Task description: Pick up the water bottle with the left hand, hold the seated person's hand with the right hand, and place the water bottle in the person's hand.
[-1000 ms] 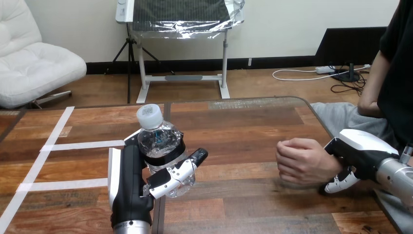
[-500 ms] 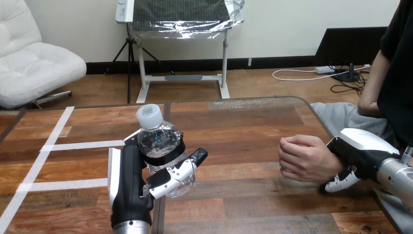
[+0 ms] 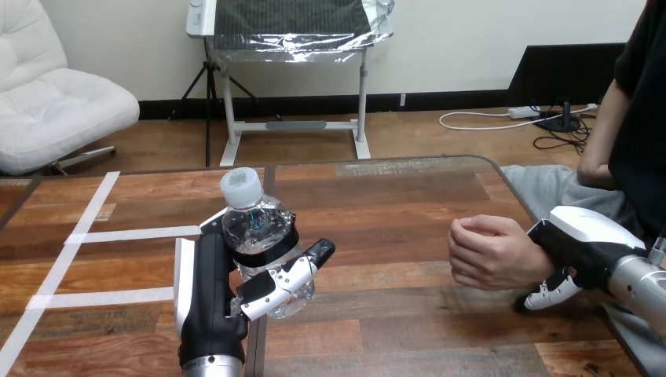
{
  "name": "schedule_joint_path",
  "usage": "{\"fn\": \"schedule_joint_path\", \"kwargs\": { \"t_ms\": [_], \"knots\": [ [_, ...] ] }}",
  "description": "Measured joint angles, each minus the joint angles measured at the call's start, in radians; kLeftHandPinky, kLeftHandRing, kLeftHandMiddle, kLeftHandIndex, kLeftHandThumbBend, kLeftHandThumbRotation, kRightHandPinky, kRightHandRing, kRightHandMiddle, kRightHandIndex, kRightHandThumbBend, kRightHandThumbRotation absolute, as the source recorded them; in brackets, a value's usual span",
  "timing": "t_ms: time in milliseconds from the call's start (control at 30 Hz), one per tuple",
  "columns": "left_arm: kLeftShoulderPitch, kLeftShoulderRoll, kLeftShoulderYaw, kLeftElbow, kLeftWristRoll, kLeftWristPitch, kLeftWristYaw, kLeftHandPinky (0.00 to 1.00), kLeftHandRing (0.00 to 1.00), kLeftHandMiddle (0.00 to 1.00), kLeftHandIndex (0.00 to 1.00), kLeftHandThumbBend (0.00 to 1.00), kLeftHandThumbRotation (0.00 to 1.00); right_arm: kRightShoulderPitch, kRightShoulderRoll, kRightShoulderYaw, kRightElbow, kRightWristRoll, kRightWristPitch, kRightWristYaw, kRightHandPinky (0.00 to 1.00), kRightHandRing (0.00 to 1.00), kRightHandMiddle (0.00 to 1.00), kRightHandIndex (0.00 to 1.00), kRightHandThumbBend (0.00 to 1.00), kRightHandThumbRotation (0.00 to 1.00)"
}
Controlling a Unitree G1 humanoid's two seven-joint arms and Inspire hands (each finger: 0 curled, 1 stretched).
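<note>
Near the front edge of the wooden table (image 3: 393,204), left of centre, the left hand (image 3: 206,290) has its fingers (image 3: 276,284) curled round the lower body of the clear water bottle (image 3: 257,228), which is upright with its white cap on top. Well apart to its right, by the right edge, the person's hand (image 3: 488,253) is loosely curled, not opened to receive. The right hand (image 3: 580,245) touches it from the edge side; whether it grips, I cannot tell. The bottle is held still.
</note>
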Motion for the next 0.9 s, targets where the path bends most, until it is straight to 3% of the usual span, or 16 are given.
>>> {"fn": "schedule_joint_path", "kwargs": {
  "t_ms": [500, 533, 900],
  "knots": [
    [0.0, 0.0, 0.0, 0.0, 0.0, 0.0, 0.0, 0.33, 0.38, 0.43, 0.43, 0.66, 0.0, 0.002, -0.005, 0.0, -0.03, -0.017, 0.089, 0.004, 0.34, 0.44, 0.54, 0.53, 0.77, 0.0],
    [0.0, 0.0, 0.0, 0.0, 0.0, 0.0, 0.0, 0.33, 0.38, 0.43, 0.44, 0.66, 0.0, 0.007, -0.006, 0.0, -0.037, -0.028, 0.123, 0.005, 0.41, 0.51, 0.61, 0.57, 0.77, 0.0],
    [0.0, 0.0, 0.0, 0.0, -0.002, 0.0, -0.001, 0.32, 0.38, 0.43, 0.44, 0.66, 0.0, 0.023, -0.014, -0.001, -0.084, -0.029, 0.188, 0.038, 0.53, 0.62, 0.69, 0.62, 0.75, 0.0]
  ]
}}
